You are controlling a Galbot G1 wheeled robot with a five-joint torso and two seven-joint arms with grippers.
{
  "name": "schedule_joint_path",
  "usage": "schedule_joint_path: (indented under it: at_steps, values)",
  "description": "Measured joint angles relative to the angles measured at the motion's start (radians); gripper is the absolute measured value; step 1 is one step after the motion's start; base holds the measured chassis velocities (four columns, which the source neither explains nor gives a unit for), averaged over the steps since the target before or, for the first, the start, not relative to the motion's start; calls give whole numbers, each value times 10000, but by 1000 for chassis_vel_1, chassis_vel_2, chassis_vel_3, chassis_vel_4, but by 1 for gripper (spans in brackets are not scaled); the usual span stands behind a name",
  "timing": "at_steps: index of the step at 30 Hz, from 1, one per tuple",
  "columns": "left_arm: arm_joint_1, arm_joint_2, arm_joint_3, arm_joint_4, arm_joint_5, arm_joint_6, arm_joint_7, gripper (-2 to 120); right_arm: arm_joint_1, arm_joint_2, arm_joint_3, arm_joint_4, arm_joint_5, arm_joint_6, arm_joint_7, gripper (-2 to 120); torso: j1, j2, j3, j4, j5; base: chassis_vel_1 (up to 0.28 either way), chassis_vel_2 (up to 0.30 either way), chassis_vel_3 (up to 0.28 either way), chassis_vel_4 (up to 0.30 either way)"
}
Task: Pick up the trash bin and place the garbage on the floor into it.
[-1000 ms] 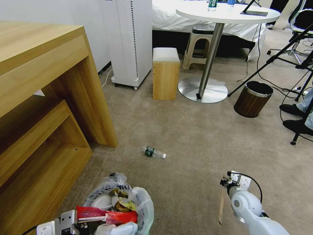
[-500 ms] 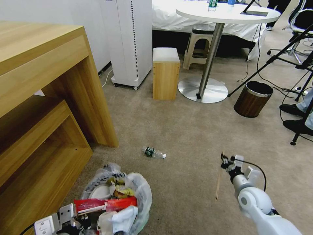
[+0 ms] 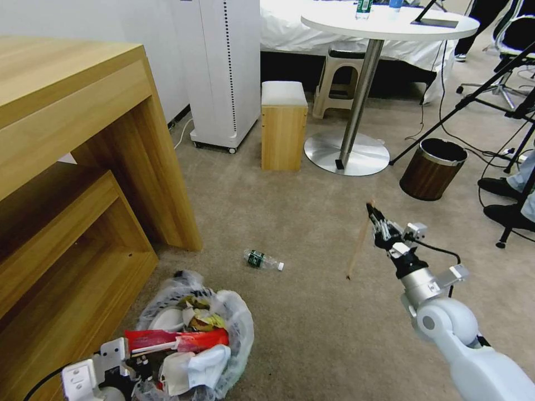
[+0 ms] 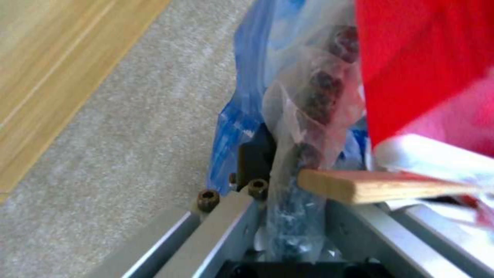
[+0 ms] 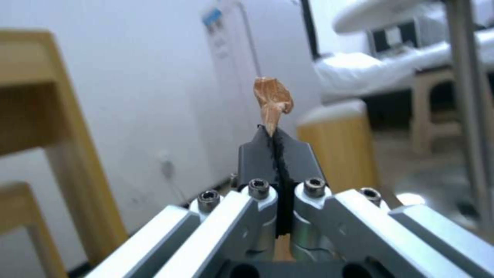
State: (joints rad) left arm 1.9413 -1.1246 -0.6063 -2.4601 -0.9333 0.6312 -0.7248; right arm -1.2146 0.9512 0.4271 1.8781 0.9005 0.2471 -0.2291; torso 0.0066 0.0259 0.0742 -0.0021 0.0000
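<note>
Head view: right gripper [image 3: 378, 221] raised over the carpet, pinched tight on a wooden stick [image 3: 359, 244] that hangs slanted from the fingertips, lower end just above or at the carpet, hard to tell which. Right wrist view: black pads [image 5: 262, 156] pressed together with the stick's top end [image 5: 271, 99] poking out beyond them, no gap between the jaws. Further out on the floor [image 3: 312, 312], ahead and to the left of that gripper: a clear bottle with a green label [image 3: 262, 260], lying on its side, well apart from the stick. Down at the lower left, left gripper [image 3: 120, 370] at the near rim of the trash bin [image 3: 237, 334], clamped on that rim through the crinkly bag, as seen close in the left wrist view, where the rim and plastic [image 4: 303, 116] run between the metal fingers and a flat wooden piece [image 4: 360, 187] sticks out over them. Inside the bin: a long red wrapper [image 3: 178, 340] laid across the top, white slippers [image 3: 195, 368], crumpled paper and packets. Beside the bin on the left, a wooden desk [image 3: 72, 145]. Farther back: a white tower unit [image 3: 223, 72], a small wooden stool [image 3: 283, 125], a round white table [image 3: 384, 25] on a metal base, and a brown bin with a metal rim [image 3: 433, 168] off to the right.
</note>
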Motion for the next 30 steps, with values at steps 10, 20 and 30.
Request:
schedule_joint_path:
  at_steps: [10,20,30]
  values:
    - [-623,405,284,395,-267,-93,-29,0,663,0,-438,124,176,-148,200,0,0,-1,1,-1,0,0,0,0,0]
    - [-1615,1041,475,893,-1043,-50,68,0,1429,72,-1039,-397,196,-148,197,0,0,0,1,0,-2,0,0,0,0]
    - [-2738,1905,575,1227,-2413,-104,-484,0,1870,220,-1382,-924,211,-80,217,0,0,0,1,-2,2,0,0,0,0]
